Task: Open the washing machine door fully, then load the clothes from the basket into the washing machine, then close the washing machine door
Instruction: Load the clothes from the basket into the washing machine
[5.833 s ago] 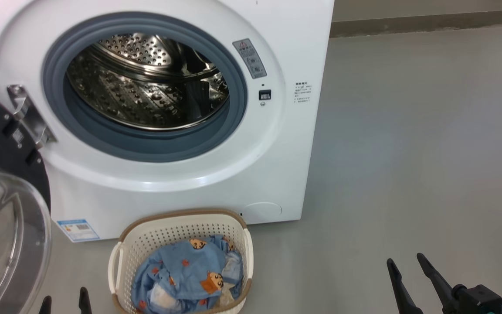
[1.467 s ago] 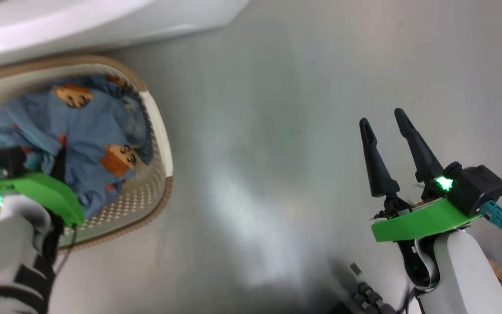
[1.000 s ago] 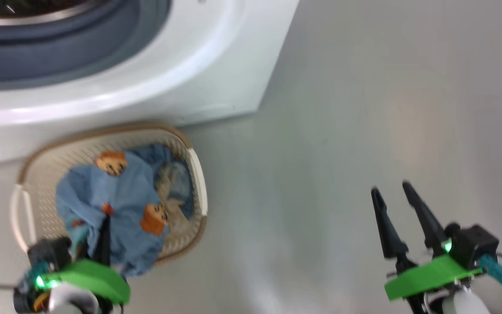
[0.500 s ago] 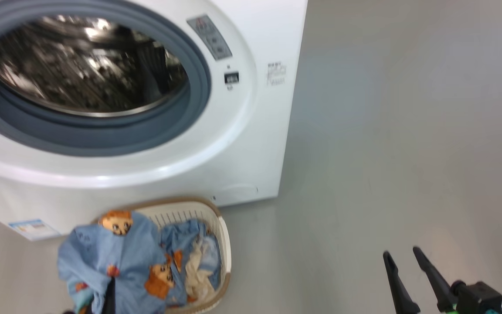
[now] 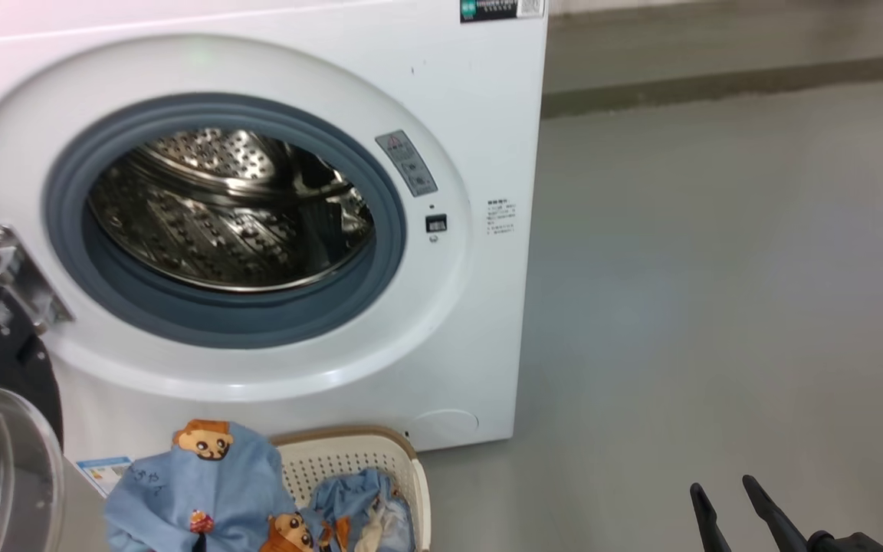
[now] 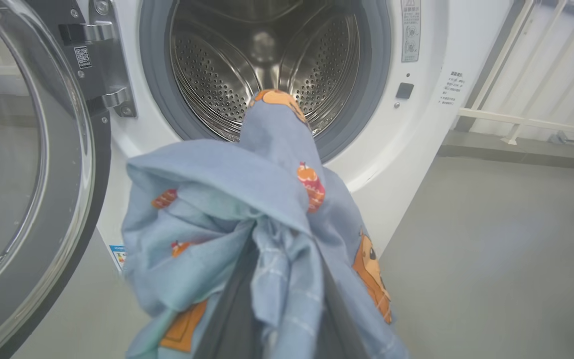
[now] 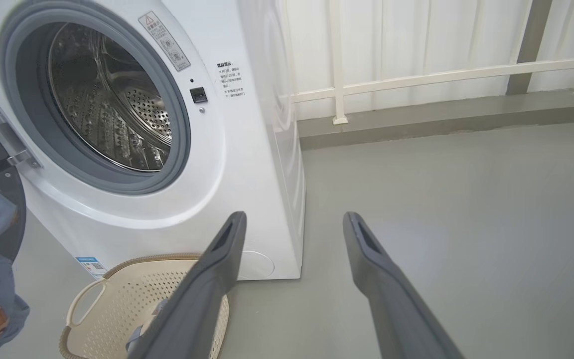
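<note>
The left gripper [image 6: 278,249] clamps a bunch of the clothes [image 6: 227,184], held up before the washer [image 5: 441,115], just below its open drum [image 5: 227,215]. The fabric looks light, soft and floppy, likely to drape and snag; a gathered fold gives the best hold. The right gripper [image 5: 729,506] is open and empty, right of the washer. Folds hide the left gripper's tips; the basket [image 5: 349,452] at the washer's foot is partly cut off.

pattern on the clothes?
Clothes: light blue with orange-brown cartoon faces; clearest in the left wrist view.
</note>
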Robot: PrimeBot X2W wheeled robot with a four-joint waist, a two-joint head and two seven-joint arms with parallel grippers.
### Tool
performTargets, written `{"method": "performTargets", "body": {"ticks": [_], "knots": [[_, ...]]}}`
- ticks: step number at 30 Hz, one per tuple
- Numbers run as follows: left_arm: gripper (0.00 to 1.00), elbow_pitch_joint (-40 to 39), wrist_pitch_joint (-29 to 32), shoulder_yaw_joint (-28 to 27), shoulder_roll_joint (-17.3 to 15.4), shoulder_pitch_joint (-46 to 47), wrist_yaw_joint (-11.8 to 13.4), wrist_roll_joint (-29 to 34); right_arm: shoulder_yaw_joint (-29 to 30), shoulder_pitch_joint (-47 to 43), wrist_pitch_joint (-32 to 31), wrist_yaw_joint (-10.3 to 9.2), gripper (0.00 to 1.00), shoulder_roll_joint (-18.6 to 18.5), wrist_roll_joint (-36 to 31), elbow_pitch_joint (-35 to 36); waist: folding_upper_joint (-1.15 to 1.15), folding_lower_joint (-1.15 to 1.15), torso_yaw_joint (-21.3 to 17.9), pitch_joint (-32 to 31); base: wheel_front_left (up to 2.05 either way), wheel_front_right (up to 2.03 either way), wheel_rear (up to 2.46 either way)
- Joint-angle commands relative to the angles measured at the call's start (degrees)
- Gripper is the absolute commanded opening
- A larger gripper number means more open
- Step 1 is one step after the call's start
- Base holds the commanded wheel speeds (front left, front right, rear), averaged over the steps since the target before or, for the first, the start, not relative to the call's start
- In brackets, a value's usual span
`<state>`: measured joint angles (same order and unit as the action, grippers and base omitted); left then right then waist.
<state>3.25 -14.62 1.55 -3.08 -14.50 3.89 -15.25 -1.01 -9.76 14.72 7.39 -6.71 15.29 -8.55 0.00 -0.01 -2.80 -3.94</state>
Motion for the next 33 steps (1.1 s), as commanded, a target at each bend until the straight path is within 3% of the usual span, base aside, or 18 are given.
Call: {"method": "performTargets", "body": {"ticks": [1, 33], "knots": [[0.00, -2.2, -0.4, -1.5, -0.1, 0.9, 0.6, 0.6, -1.1, 0.5, 0.3, 0.10, 1.00, -0.9, 0.1, 1.6, 0.00, 0.01, 0.9, -1.1, 0.00, 0.00, 0.00], [0.00, -2.8, -0.4, -0.8, -0.5, 0.8, 1.7, 0.1, -2.3, 0.9, 0.3, 0.10, 1.00, -0.2, 0.0, 1.7, 0.00, 0.01, -0.3, 0.2, 0.00, 0.00, 0.00]]}}
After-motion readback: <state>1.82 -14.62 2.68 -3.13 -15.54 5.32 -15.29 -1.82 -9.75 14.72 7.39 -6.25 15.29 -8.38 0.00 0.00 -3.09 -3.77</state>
